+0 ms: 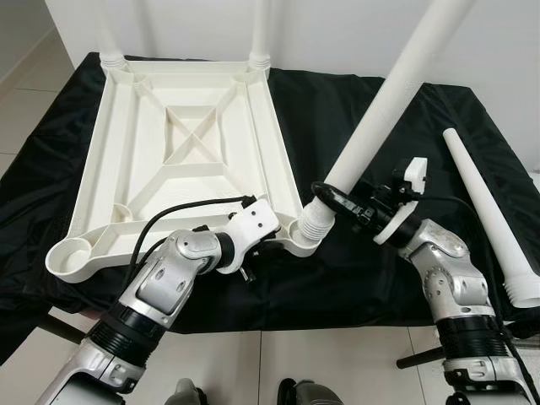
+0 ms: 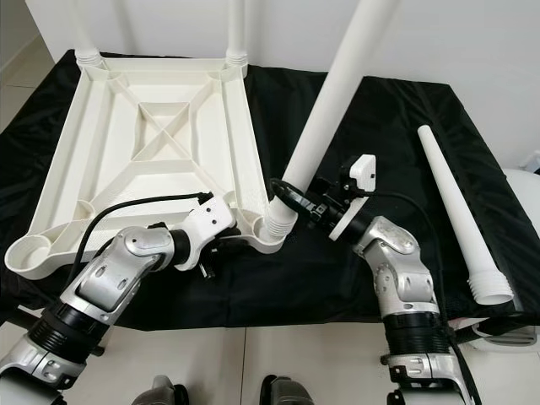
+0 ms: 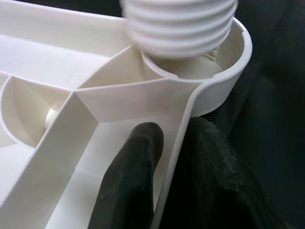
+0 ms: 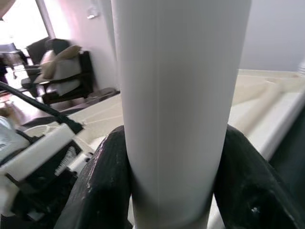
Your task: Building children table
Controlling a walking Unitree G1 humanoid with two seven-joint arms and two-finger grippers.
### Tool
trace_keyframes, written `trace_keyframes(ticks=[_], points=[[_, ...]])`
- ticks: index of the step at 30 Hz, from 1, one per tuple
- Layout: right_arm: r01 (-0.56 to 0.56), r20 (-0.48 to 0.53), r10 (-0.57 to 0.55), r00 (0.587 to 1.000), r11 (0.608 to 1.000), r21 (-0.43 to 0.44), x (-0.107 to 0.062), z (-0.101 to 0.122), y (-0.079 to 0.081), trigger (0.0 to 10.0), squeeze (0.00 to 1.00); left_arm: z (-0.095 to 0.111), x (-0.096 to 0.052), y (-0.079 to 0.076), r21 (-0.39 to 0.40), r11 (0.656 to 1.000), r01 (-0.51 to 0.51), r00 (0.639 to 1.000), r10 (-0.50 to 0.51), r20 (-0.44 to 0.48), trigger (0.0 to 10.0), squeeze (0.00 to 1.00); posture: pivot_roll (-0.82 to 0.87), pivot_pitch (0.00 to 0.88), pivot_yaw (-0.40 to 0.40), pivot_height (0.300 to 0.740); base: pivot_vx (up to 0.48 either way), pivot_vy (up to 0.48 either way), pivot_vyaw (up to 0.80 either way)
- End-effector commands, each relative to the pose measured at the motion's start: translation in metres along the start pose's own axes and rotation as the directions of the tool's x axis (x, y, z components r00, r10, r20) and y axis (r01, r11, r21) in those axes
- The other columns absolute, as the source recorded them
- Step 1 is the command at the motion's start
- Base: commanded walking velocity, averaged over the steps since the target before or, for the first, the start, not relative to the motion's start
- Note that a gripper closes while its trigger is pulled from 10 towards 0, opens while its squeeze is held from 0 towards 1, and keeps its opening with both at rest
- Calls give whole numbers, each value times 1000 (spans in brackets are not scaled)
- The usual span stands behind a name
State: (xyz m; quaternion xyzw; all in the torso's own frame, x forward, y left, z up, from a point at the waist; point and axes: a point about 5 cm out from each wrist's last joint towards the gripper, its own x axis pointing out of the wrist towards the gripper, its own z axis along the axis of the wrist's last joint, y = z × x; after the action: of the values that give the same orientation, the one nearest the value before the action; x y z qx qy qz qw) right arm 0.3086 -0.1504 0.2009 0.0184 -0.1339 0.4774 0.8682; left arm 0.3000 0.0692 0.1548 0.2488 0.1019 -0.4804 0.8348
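Right tool (image 1: pixel 331 196) around leg (image 1: pixel 384 114)

The upturned table top (image 1: pixel 194 143) lies on the left of the cloth (image 1: pixel 354 278) spread over the worktop, two legs (image 1: pixel 260 34) standing in its far corners. At its near right corner socket (image 1: pixel 297 242) a tilted leg (image 1: pixel 384 114) leans rightward. A loose leg (image 1: pixel 489 211) lies well right, on the cloth.

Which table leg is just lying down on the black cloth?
The loose leg on the robot's right. Two others stand screwed into the tabletop's far corners, and the right gripper holds another at a near corner.
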Motion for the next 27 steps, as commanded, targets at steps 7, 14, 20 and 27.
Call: trace_keyframes(ticks=[7, 14, 20, 27], points=[[-68, -34, 69, 997, 997, 34, 6, -10, 8, 10000, 0, 5, 2, -8, 20, 998, 61, 998, -61, 1, 10000, 0, -41, 121, -51, 740, 0, 0, 0], [-62, -81, 65, 995, 997, 35, 2, -18, 5, 10000, 0, 6, 1, -8, 20, 998, 57, 998, -57, -2, 10000, 0, -42, 124, -54, 740, 0, 0, 0], [-66, -131, 69, 989, 997, 32, -10, -22, 5, 10000, 0, 5, 0, -9, 19, 998, 54, 999, -54, -4, 10000, 0, -45, 126, -52, 740, 0, 0, 0], [-84, -145, 89, 985, 996, 41, -17, -21, 9, 10000, 0, 5, 0, -9, 23, 998, 53, 999, -53, -8, 10000, 0, -51, 128, -47, 740, 0, 0, 0]])
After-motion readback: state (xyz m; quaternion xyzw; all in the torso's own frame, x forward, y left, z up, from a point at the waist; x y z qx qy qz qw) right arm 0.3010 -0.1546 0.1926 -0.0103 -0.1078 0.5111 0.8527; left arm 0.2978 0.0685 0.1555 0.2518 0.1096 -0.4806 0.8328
